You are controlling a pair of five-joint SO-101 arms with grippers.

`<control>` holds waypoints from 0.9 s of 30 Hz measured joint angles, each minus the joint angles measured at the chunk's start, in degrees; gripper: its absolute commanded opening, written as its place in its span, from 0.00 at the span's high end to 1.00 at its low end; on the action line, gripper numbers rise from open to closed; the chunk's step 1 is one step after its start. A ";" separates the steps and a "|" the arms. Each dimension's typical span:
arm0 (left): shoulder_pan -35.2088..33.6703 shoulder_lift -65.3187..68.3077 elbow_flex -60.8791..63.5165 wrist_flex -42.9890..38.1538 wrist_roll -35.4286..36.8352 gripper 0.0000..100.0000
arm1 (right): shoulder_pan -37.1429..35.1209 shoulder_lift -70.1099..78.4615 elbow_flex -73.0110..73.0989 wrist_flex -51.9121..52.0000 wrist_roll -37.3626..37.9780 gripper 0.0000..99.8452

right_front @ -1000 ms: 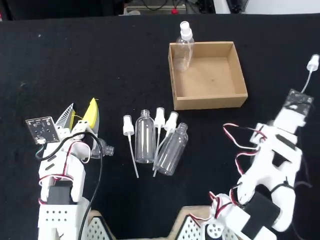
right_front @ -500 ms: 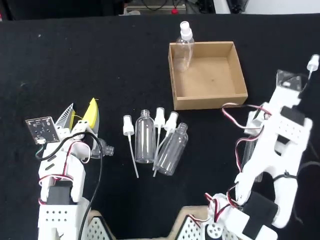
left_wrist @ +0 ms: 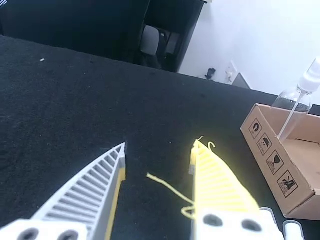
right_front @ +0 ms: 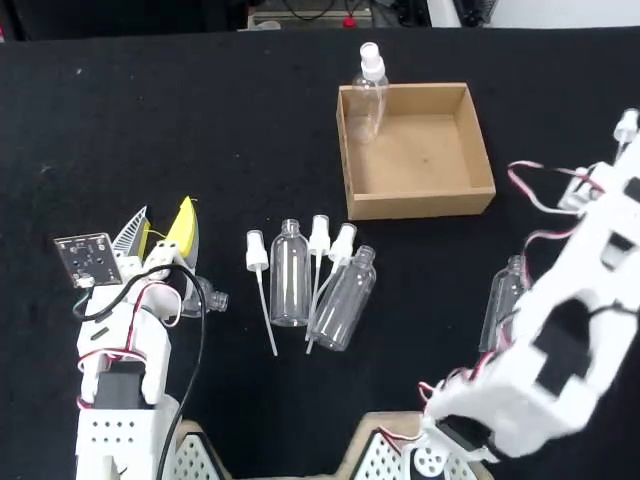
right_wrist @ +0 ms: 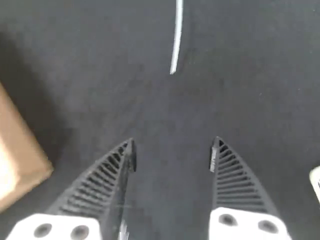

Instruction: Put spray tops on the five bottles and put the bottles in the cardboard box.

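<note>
My left hand is partly open and holds nothing. It sits low over the black worktop, well away from the box, off to the box's left and closer to me. My right hand is open too, with nothing between its fingers. It hangs over the worktop near a corner of the box. A thin white tube lies just past its fingertips.

A standing bottle with a spray top on it is upright in the far left corner of the box.

On the near left side of the box, a straight bottle and a tilted bottle lie close together with no tops on. Three loose spray tops lie with them. The left top is on the side away from the box, and the middle top and the right top lie between the two bottles.

A small bottle lies right beside my left arm. A far bottle lies on the near right side of the box, partly behind my right arm. A lone spray top sits well to the right of the box.
</note>
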 measured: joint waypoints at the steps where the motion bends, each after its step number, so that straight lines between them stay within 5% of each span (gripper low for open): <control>1: 0.00 0.00 0.00 0.00 -0.09 0.80 | 0.18 3.87 -3.08 -0.35 -0.53 0.80; 20: 0.00 0.00 0.00 0.00 -0.09 0.80 | 0.62 59.43 -77.63 15.38 -4.48 0.80; 27: 0.00 0.00 0.00 0.00 -0.18 0.80 | 0.62 70.15 -92.40 16.62 -4.48 0.80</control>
